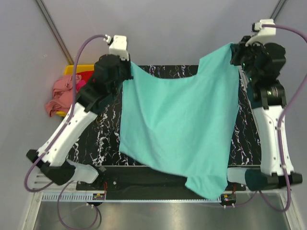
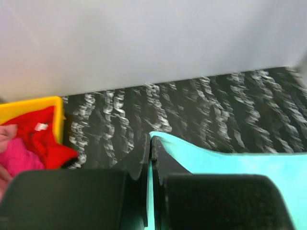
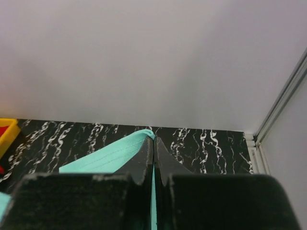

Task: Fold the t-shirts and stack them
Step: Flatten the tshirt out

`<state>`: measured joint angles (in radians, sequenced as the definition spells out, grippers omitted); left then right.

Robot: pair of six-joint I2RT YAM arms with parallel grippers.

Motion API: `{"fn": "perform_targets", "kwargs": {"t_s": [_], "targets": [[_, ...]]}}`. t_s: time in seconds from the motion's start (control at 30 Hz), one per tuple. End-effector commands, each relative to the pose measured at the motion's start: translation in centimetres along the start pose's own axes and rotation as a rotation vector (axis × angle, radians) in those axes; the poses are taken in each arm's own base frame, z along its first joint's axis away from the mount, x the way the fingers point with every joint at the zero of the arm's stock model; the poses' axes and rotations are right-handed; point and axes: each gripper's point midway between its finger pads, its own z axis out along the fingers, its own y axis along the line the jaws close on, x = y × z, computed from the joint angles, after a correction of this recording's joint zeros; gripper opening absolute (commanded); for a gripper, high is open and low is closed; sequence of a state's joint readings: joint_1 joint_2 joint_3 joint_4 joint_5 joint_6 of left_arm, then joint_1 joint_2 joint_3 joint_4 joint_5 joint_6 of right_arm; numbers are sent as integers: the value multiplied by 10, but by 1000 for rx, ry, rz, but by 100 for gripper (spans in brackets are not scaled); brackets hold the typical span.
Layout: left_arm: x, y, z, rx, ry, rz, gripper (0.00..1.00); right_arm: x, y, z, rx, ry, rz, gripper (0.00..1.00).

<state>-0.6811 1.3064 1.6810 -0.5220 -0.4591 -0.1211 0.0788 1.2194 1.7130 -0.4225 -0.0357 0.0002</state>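
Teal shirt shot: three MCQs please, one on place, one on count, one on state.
1. Where is the yellow bin? A) far left B) far right C) near edge, centre
2. How many grippers hold the teal shirt? A) none B) one C) two
3. What state is the shirt in? A) folded flat B) spread, hanging between the grippers C) bunched in the bin

A: the top view shows the bin at the far left.
C: the left gripper and the right gripper are each shut on a shirt edge.
B: the cloth spans from one gripper to the other, unfolded.
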Motion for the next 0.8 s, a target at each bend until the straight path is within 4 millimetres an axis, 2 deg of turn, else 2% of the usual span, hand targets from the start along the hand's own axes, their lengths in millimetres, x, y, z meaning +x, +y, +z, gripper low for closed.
{"fn": "perform_targets", "kwargs": {"t_s": [0.0,0.03,0.07,0.1,0.13,0.17,0.2,0.27,0.3,0.37,0.4,0.43,0.47,0.5,0.53,0.57,0.6,0.63,0.67,0.7,0.73,0.77], "targets": [[-95,42,14,-135,-265,-19,0,-67,-11,22,54,-223,-83,0],[-86,51,41,-151,-227,-2,0,-70,-13,28,61,-230,-99,0],[-102,57,43,-148,-255,-31,0,-85,-16,29,72,-260,-130,0],[-103,63,52,-149,-256,-34,0,-78,-20,42,78,-235,-148,0],[-103,64,61,-134,-260,-29,0,-81,-24,45,88,-233,-168,0],[-107,73,62,-153,-274,-9,0,-93,-27,43,98,-254,-206,0],[-120,74,58,-155,-325,-16,0,-90,-31,47,106,-239,-227,0],[-124,75,54,-149,-352,33,0,-93,-40,47,131,-238,-287,0],[-133,75,44,-143,-383,29,0,-92,-45,46,145,-232,-307,0],[-131,70,40,-108,-370,69,0,-92,-51,44,164,-218,-360,0],[-123,71,40,-109,-340,84,0,-94,-51,39,166,-219,-373,0],[-125,76,30,-131,-349,79,0,-93,-50,36,164,-215,-384,0],[-104,79,35,-142,-304,92,0,-82,-49,36,150,-188,-397,0],[-110,84,16,-152,-341,83,0,-85,-45,23,135,-196,-402,0],[-104,89,10,-173,-339,83,0,-81,-40,18,107,-193,-401,0],[-77,92,14,-183,-294,97,0,-62,-39,18,93,-156,-385,0],[-82,97,-6,-191,-330,85,0,-66,-37,1,93,-172,-380,0],[-72,98,-10,-186,-315,91,0,-57,-37,-4,93,-156,-369,0],[-41,96,-4,-171,-253,89,0,-28,-39,-3,89,-96,-340,0],[-23,94,-4,-151,-219,85,0,-24,-37,-19,90,-93,-318,0],[-13,90,-13,-116,-210,70,0,-11,-34,-25,74,-69,-296,0],[29,88,-6,-104,-124,54,0,25,-32,-24,56,0,-237,0]]}}
